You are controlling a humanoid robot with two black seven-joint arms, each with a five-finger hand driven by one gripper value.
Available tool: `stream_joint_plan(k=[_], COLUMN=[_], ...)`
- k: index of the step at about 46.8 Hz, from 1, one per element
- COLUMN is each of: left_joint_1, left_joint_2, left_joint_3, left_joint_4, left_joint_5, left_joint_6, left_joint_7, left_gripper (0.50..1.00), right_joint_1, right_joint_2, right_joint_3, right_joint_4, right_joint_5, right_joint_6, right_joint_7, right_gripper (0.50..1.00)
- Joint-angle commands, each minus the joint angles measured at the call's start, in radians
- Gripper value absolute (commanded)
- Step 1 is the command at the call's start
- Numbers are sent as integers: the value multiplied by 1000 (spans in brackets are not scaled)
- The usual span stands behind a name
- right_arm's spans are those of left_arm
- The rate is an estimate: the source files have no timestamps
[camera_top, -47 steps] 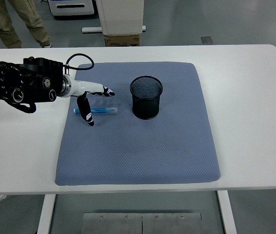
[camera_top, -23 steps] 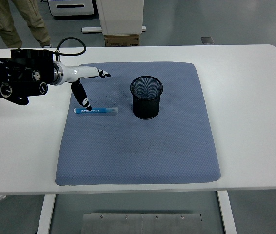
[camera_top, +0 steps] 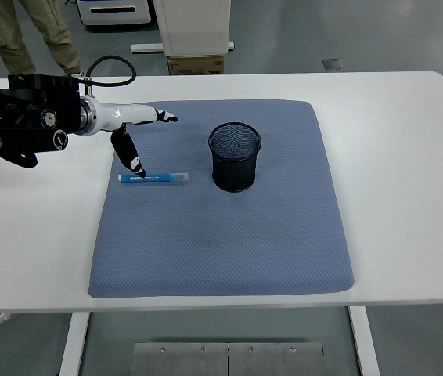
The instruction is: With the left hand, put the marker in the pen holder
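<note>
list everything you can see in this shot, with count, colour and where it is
table: 1, white, fills most of the view
mat: 1, blue-grey, on the middle of the table
pen holder: 1, black mesh, upright on the mat's far half, nothing visible inside
marker: 1, blue, lying flat on the mat left of the pen holder
cardboard box: 1, brown, on the floor beyond the table's far edge
person's legs: 1 pair, tan trousers, top left behind the table
left hand: 1, white with black fingertips on a black arm, over the mat's far left corner, fingers spread, one fingertip just above the marker's left end
right hand: not in view
</note>
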State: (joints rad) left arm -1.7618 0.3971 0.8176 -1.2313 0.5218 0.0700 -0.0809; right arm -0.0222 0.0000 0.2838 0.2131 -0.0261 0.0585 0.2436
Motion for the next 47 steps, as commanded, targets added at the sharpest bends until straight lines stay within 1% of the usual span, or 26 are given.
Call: stream_joint_plan(k=[1, 8, 15, 21, 29, 37, 43, 46, 47], left_joint_1=[-21, -22, 8, 19, 47, 78, 87, 87, 87], left_joint_2=[0, -6, -27, -43, -43, -44, -53, -57, -57], left_joint_3=[15, 34, 72, 109, 114, 114, 114, 112, 112], left_joint_4=[-7, -16, -28, -28, -28, -27, -22, -20, -19], left_joint_5=[0, 0, 1, 1, 4, 3, 3, 3, 3], left_joint_6=[-4, -1, 31, 93, 103, 103, 105, 108, 108], left_joint_7=[1, 1, 0, -2, -3, -3, -3, -3, -3], left_gripper=[1000, 1000, 1000, 1000, 1000, 906, 815, 807, 795], right_joint_1=[1, -1, 1, -1, 1, -1, 1, -1, -1], right_joint_2=[0, 0, 0, 0, 0, 0, 0, 0, 0], right_joint_3=[0, 0, 0, 0, 0, 0, 0, 0, 0], right_joint_4=[0, 0, 0, -1, -1, 0, 0, -1, 0], right_joint_5=[0, 0, 0, 0, 0, 0, 0, 0, 0], right_joint_6=[0, 0, 0, 0, 0, 0, 0, 0, 0], right_joint_7=[0, 0, 0, 0, 0, 0, 0, 0, 0], right_gripper=[1000, 1000, 1000, 1000, 1000, 1000, 1000, 1000, 1000])
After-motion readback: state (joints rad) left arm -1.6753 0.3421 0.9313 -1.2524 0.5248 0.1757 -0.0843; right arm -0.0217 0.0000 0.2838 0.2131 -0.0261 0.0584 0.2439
